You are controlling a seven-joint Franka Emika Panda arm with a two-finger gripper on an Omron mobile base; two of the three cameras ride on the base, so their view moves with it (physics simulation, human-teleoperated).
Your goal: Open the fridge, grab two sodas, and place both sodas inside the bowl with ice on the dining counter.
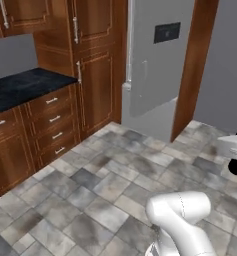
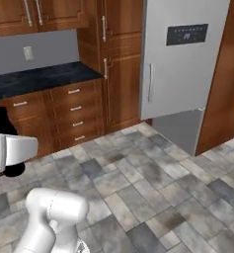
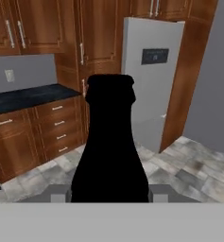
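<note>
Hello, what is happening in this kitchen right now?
The robot's tool is shut on a black bottle, held upright in the hand view. The robot stands back on the tiled floor, facing the fridge, whose upper door stands slightly ajar. No bowl or dining counter can be seen.

Kitchen: fridge (image 2: 180,64), wood cabs (image 2: 69,111).

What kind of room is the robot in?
A kitchen, most likely: there is a tall silver fridge, brown wooden cabinets with drawers, and a dark stone counter over a grey tiled floor.
</note>
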